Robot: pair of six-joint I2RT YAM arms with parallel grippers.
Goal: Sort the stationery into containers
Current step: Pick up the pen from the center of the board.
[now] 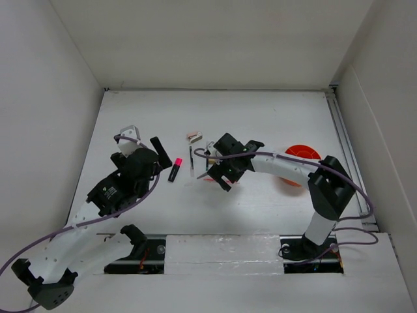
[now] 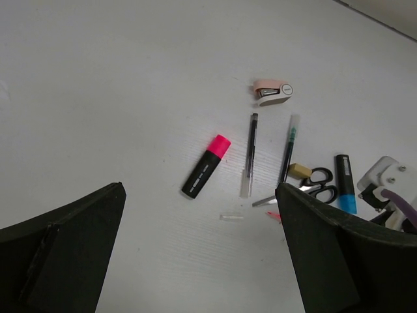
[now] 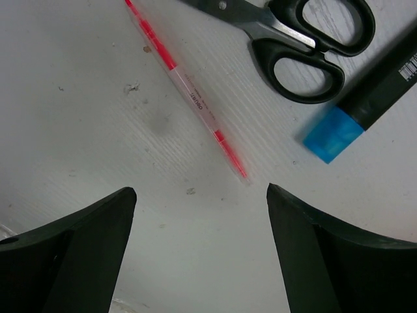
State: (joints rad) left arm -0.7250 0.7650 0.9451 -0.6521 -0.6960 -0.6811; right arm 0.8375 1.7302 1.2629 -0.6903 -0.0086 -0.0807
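Observation:
My right gripper (image 3: 201, 190) hangs open just above the table. The near end of a red pen (image 3: 189, 98) lies a little beyond the gap between its fingers. Beyond the pen lie black-handled scissors (image 3: 296, 45) and a black marker with a blue cap (image 3: 365, 91). My left gripper (image 2: 200, 188) is open and empty, higher up on the left. In its view a black marker with a pink cap (image 2: 206, 165), two thin dark pens (image 2: 250, 153), a tan eraser (image 2: 299, 171) and the scissors (image 2: 316, 189) lie spread out. The orange cup (image 1: 303, 153) stands on the right, partly hidden by my right arm.
A small pink stapler-like item (image 2: 272, 92) lies beyond the pens, and a short clear plastic piece (image 2: 232, 216) lies nearer the left gripper. White walls enclose the table on the left, back and right (image 1: 352, 130).

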